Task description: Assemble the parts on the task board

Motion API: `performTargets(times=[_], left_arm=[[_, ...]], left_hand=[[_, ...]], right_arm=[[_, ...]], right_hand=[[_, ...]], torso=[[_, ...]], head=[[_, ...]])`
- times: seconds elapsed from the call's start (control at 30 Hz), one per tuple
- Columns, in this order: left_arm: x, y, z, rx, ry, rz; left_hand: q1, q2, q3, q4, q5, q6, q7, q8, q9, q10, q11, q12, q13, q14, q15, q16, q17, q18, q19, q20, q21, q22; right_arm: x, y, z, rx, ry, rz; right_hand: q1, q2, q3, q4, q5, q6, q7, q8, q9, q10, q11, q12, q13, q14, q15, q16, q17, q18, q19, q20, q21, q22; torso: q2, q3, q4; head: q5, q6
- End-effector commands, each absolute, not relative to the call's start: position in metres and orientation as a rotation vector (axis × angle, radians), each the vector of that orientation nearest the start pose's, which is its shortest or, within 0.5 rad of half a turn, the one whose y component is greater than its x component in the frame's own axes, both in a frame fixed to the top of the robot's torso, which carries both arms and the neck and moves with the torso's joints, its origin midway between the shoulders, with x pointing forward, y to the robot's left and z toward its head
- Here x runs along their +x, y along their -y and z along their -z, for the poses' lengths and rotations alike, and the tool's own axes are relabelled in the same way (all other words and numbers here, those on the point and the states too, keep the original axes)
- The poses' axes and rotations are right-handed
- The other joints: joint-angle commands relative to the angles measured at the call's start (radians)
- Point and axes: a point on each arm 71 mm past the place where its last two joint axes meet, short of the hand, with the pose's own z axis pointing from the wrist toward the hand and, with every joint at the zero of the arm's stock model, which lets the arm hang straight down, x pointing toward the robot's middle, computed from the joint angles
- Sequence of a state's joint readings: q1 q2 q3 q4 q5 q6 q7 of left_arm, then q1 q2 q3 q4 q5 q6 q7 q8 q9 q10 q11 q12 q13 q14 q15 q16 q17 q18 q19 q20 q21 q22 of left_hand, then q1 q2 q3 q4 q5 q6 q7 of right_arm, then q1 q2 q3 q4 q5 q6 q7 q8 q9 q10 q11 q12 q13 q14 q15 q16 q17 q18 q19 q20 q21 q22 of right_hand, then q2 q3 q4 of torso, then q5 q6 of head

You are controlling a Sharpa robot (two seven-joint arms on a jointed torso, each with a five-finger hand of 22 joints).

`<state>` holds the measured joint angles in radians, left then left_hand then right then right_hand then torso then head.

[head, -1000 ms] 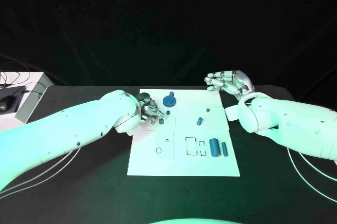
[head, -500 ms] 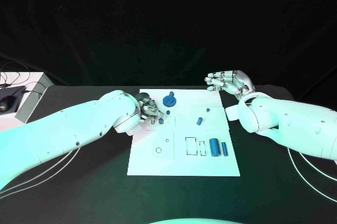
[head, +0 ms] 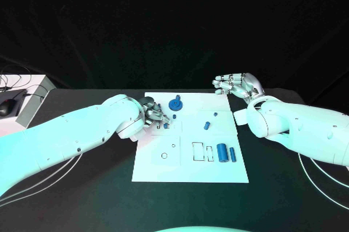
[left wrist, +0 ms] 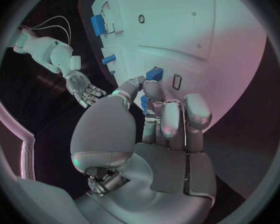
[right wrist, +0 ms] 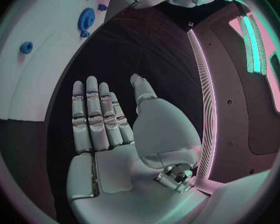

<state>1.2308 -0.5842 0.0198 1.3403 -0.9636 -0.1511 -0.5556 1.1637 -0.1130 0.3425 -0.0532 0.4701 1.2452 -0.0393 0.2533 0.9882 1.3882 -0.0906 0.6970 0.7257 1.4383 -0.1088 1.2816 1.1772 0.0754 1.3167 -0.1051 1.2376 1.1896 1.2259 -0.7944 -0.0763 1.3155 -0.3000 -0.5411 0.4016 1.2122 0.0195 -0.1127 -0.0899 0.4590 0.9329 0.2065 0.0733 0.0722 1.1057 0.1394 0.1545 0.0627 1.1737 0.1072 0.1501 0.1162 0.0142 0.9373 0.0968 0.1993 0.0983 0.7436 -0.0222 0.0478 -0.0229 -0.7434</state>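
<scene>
- Head view: left hand (head: 154,114) over task board (head: 190,166) far-left corner, fingers curled round a small blue part (head: 166,125), apparently pinched.
- Blue gear (head: 175,104) just right and farther; left hand nearer.
- Right hand (head: 236,84) part open, empty, beyond far-right corner.

Robot lab, black-draped table (head: 87,201), cabled white box (head: 33,93)
</scene>
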Motion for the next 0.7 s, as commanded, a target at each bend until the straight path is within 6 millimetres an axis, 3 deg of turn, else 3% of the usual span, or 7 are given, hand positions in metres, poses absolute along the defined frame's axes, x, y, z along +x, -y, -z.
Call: performTargets(times=[0.03, 0.7], left_arm=[[0.5229, -0.1405, 0.1946, -0.487, -2.078, 0.581], [0.5237, -0.1377, 0.1926, -0.531, -2.005, 0.644]], left_hand=[[0.018, 0.011, 0.0, 0.007, 0.0, -0.003, -0.002, -0.003, -0.009, -0.004, 0.0, 0.006, 0.001, 0.002, -0.002, 0.006, -0.001, -0.002, 0.005, 0.002, -0.006, 0.002], [0.02, 0.012, -0.002, 0.007, -0.002, -0.004, -0.002, -0.002, -0.008, -0.005, 0.0, 0.007, 0.003, 0.002, -0.003, 0.006, -0.001, 0.0, 0.004, 0.002, -0.007, 0.001]], right_arm=[[0.5266, 0.2567, 0.1797, 0.816, -1.296, -1.15], [0.5267, 0.2569, 0.1801, 0.816, -1.296, -1.149]], right_hand=[[-0.004, -0.001, 0.004, 0.001, 0.006, -0.007, 0.002, -0.005, -0.001, -0.007, 0.002, -0.005, -0.001, -0.009, -0.001, 0.003, -0.001, -0.014, -0.007, 0.002, 0.002, -0.001], [-0.004, -0.001, 0.004, 0.001, 0.006, -0.007, 0.002, -0.005, -0.001, -0.007, 0.002, -0.005, -0.001, -0.009, -0.001, 0.003, -0.001, -0.014, -0.007, 0.002, 0.002, -0.001]], torso=[[0.0, 0.0001, 0.0006], [0.001, 0.0, -0.0008]], head=[[0.0, 0.002], [-0.001, 0.004]])
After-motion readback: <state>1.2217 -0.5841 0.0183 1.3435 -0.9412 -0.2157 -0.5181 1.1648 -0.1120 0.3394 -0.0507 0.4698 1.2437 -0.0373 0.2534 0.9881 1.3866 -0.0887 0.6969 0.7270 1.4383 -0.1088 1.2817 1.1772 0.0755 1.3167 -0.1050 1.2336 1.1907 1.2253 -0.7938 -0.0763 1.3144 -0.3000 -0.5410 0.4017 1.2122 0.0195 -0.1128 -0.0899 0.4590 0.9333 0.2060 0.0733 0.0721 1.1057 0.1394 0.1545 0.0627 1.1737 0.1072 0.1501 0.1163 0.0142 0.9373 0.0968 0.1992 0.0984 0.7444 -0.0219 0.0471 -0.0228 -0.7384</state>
